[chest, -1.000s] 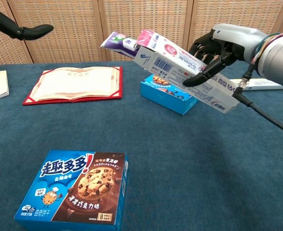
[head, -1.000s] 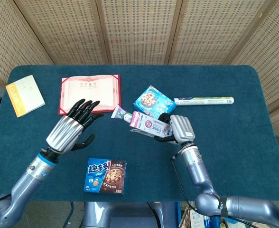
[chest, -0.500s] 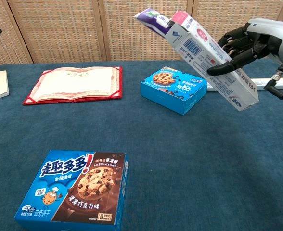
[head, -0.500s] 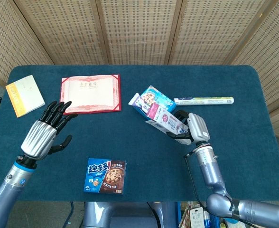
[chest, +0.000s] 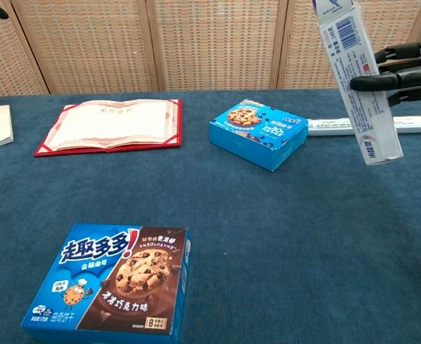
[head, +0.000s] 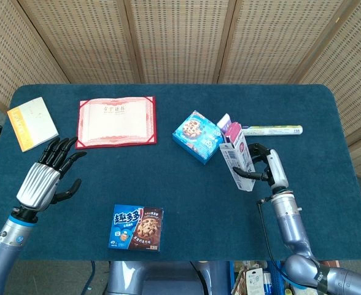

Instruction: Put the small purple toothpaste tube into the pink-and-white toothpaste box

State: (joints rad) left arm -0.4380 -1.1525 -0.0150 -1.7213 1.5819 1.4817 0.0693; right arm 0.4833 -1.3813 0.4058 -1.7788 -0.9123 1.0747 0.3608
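— How is the light?
— Bright and even, soft from above; shadows under the boxes on the blue table are faint.
— Any glare?
— A mild sheen on the cookie box and the left hand.
— Sharpness?
— Both views crisp; the chest view bends slightly at its edges.

The left hand hovers at the near left, back of the hand up, its dark fingers spread and pointing away, holding nothing; its forearm runs down to the lower left corner. The right hand is raised on a nearly level forearm, its fingers clasping the toothpaste box, which stands steeply on end.
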